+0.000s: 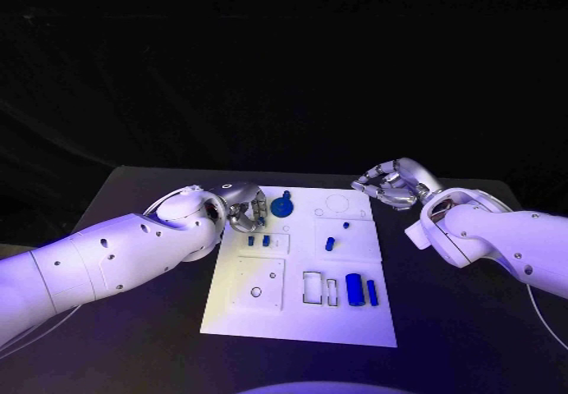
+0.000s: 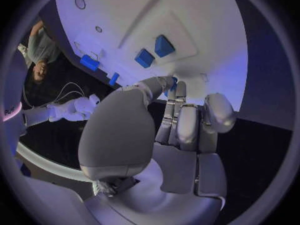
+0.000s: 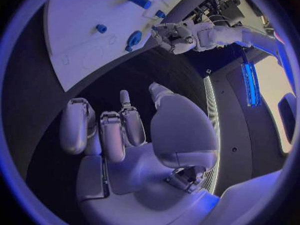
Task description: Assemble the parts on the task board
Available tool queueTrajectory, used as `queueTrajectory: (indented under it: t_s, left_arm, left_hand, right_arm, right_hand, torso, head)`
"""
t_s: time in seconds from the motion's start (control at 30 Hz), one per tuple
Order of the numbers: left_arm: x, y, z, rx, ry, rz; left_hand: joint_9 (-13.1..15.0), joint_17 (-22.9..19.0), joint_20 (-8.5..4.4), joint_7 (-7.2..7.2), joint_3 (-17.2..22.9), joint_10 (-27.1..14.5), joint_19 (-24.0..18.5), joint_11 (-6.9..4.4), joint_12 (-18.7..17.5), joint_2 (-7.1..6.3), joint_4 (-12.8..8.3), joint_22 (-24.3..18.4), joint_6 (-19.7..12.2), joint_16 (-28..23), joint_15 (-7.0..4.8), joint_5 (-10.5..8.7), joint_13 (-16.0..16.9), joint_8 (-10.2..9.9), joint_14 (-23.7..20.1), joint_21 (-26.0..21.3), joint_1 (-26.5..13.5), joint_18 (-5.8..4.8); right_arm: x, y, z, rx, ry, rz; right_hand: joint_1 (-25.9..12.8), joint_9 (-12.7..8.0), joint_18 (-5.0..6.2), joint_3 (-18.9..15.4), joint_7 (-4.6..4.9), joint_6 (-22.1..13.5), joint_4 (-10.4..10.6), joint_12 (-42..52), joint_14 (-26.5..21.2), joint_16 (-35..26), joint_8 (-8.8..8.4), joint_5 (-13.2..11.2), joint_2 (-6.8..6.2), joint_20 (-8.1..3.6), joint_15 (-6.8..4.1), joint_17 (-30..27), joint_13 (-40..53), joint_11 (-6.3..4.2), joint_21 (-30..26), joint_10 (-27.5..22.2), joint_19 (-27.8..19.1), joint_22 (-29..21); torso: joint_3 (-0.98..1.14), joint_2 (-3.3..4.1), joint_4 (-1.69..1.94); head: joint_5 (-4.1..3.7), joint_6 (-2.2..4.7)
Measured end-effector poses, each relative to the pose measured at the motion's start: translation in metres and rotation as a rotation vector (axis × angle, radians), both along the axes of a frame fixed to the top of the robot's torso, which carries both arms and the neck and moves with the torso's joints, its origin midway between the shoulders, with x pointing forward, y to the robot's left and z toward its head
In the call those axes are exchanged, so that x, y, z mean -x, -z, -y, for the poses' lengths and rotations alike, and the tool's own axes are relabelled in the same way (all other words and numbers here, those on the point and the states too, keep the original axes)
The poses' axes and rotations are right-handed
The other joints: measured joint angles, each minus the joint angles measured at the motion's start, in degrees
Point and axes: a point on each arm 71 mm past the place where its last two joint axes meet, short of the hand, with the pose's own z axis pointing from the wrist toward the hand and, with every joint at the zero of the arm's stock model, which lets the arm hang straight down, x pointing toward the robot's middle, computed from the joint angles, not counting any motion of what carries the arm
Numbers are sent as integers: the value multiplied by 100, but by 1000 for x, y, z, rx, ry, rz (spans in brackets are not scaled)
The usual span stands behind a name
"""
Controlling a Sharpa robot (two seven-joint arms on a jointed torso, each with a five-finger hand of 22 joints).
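My left hand [image 1: 243,207] rests at the white board's [image 1: 355,320] far left corner, fingers curled together, most likely holding a small blue part. My right hand [image 1: 393,184] hovers off its far right corner, likewise curled. Blue parts [image 1: 361,290] lie on the board.

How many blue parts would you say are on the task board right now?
7: round part by the left hand, two small blocks, two pegs mid-board, two cylinders lower right. The hand may hide others.

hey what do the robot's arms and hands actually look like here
Both arms are glossy white, rounded shells dotted with small dark holes. The left hand and right hand are silver, with segmented metallic fingers and smooth rounded pads. A thin pale cable hangs under each arm.
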Motion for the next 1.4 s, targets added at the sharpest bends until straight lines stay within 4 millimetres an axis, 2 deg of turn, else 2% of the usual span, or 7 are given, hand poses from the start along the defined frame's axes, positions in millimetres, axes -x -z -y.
queueTrajectory:
  t_s: [1.4]
  left_arm:
    - [-2, 3, 4, -22, 2, -41]
  left_hand:
    - [0, -131, 0, 0, -33, 34, 0, -6, -58, 23, 1, -34, 44, -1, 0, -25, -3, -38, 0, 0, -23, 0]
  right_arm:
    - [0, 0, 0, 0, 1, 0]
  right_hand:
    - [0, -3, 0, 0, 0, 0, 0, 0, 0, 0, 0, 0, 0, 0, 0, 4, -3, 0, 0, 0, 0, 2]
  torso:
    - [2, 2, 2]
  head:
    - [-13, -44]
